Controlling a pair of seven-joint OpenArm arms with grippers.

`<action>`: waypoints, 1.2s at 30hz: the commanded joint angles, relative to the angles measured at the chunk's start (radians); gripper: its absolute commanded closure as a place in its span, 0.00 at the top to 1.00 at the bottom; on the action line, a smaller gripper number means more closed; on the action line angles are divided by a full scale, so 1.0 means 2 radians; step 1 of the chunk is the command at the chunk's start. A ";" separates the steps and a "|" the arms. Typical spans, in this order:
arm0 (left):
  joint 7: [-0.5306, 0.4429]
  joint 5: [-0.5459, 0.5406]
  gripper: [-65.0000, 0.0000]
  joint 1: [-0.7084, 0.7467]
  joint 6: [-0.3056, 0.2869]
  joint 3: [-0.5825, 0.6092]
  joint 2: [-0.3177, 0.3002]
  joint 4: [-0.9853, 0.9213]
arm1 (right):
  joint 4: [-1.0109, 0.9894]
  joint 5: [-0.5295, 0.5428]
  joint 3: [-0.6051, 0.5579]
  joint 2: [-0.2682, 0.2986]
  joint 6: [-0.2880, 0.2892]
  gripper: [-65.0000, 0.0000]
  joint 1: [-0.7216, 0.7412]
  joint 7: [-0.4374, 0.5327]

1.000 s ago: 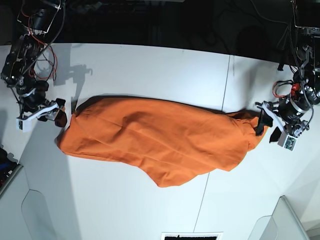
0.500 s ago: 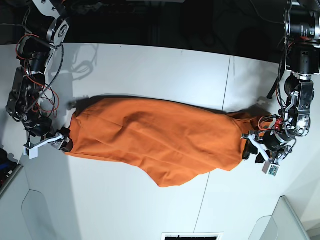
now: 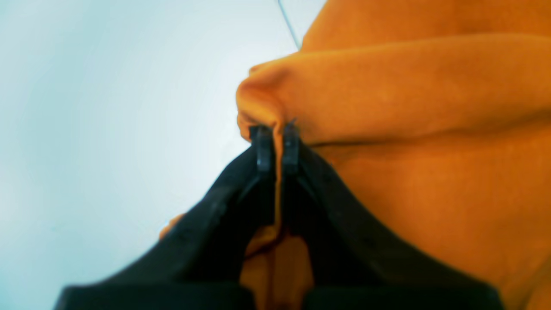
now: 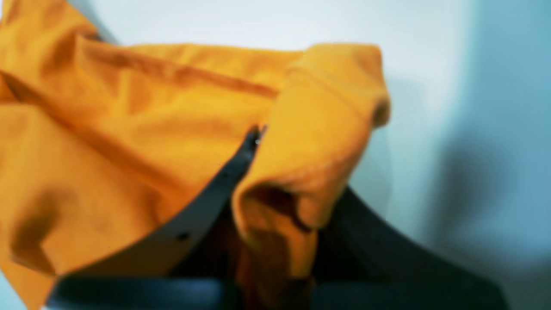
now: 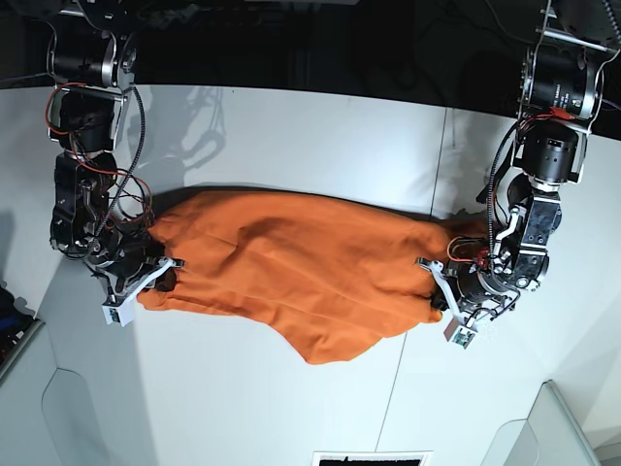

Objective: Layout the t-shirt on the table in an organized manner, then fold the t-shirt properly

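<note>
1. The orange shirt [image 5: 301, 282] lies bunched lengthwise across the middle of the white table [image 5: 291, 126], one end at each arm, apparently so that both can lift or stretch it flat for layout.
2. The left gripper [image 3: 275, 148], its jaws pressed together, pinches a fold of cloth at the shirt's edge; in the base view it sits low at the shirt's right end.
3. The right gripper [image 4: 258, 142] is clamped on a bunched hem, fabric draped over one finger.
4. Both arms reach down from the table's far corners, wrists bent inward toward the shirt.
</note>
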 commanded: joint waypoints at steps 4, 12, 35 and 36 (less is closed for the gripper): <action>0.006 -0.018 0.00 -0.024 0.016 -0.028 -0.057 0.068 | 0.082 0.001 0.000 0.030 0.004 0.00 0.013 0.001; 0.095 -0.124 0.00 -0.024 0.006 -0.053 -0.151 0.239 | 0.220 0.045 0.003 0.075 -0.007 0.07 0.013 -0.063; 0.062 -0.105 0.45 0.142 0.037 -0.112 -0.093 0.242 | 0.224 0.066 0.070 0.021 -0.017 0.70 -0.173 -0.015; 0.050 -0.097 0.45 0.142 0.038 -0.112 -0.088 0.242 | 0.224 0.066 0.071 0.018 -0.017 0.70 -0.174 -0.007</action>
